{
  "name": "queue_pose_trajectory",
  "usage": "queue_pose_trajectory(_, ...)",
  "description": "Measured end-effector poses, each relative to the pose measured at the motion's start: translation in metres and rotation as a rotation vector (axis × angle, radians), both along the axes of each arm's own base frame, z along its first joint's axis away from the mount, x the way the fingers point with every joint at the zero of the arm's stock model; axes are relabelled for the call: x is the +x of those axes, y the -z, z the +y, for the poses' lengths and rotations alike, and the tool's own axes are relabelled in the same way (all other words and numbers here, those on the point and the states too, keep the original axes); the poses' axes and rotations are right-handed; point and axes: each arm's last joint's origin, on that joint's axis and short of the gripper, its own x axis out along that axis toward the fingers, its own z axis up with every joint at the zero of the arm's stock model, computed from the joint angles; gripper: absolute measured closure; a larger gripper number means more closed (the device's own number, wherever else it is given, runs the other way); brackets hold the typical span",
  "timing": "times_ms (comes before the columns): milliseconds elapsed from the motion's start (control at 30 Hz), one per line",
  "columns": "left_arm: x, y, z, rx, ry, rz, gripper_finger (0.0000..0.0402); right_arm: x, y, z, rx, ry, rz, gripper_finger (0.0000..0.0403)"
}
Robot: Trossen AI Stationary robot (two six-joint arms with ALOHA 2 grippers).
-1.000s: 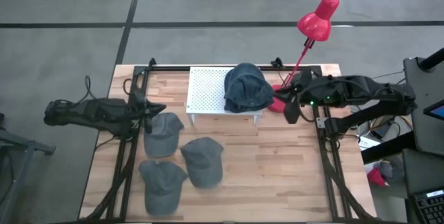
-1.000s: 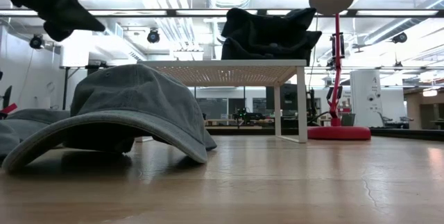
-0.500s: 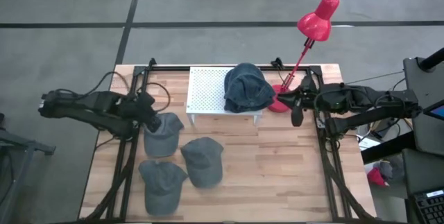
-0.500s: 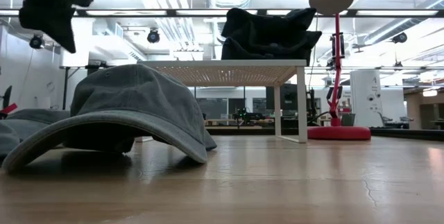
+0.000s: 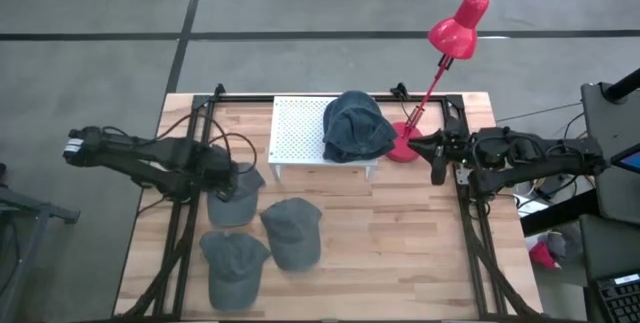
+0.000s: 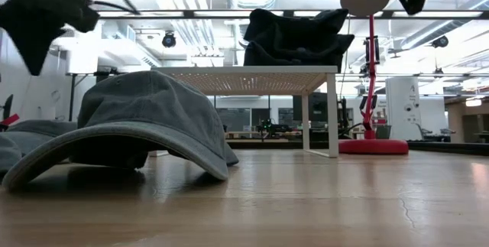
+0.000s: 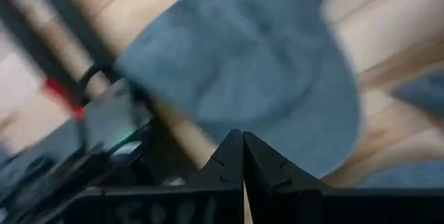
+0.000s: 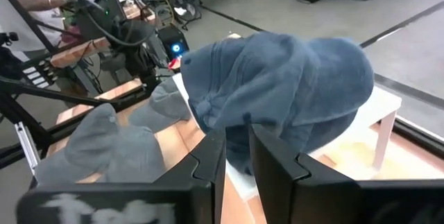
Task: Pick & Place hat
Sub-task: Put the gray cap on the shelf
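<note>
The faded blue-grey cotton cap (image 5: pixel 236 193) nearest the left arm lies flat on the pale wooden table (image 5: pixel 400 253), at about nine o'clock from the table's middle, with two more grey caps just beside it: one (image 5: pixel 293 231) toward five o'clock of it and one (image 5: pixel 233 263) toward six. The left gripper (image 5: pixel 226 168) hangs over this cap's ten o'clock edge; in the left wrist view its two dark fingers (image 7: pixel 229 165) are pressed together with no gap, and the cap's crown (image 7: pixel 257 71) fills the view beyond them, so nothing is held. A darker blue cap (image 5: pixel 356 128) already sits on the white perforated metal stand (image 5: pixel 298 133) at twelve o'clock, which I take as the placing spot. To do this step well, the fingers should spread before descending, then come down on the crown's soft fabric, not the stiff brim, pinching a fold so the cap lifts clear without dragging its neighbours. The right gripper (image 5: pixel 437 153) waits at three o'clock beside the red desk lamp (image 5: pixel 445 48), its fingers (image 8: pixel 208 158) a narrow gap apart and empty.
</note>
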Motion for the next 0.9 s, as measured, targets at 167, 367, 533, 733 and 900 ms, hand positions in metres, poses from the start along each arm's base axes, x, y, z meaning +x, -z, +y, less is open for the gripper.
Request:
queue_pose_trajectory(167,-0.003,0.0,0.0,0.0,-0.107,0.024,0.0401,0.001,0.021,0.001,0.009,-0.016,-0.048,0.0349)
queue_pose_trajectory(367,-0.003,0.0,0.0,-0.005,-0.159,0.019,0.0401,0.002,0.046,0.002,0.026,-0.055,-0.143,0.035)
queue_pose_trajectory(533,-0.003,0.0,0.0,-0.005,-0.16,0.018,0.0401,-0.002,0.059,0.001,0.027,-0.054,-0.156,0.035)
queue_pose_trajectory(733,-0.001,0.001,0.0,-0.009,-0.16,-0.004,0.0401,-0.011,0.056,0.0,-0.031,-0.064,-0.18,0.0348)
queue_pose_trajectory(900,0.004,0.001,0.0,-0.01,-0.151,-0.049,0.0401,-0.018,0.06,0.0,-0.093,-0.077,-0.124,0.0342)
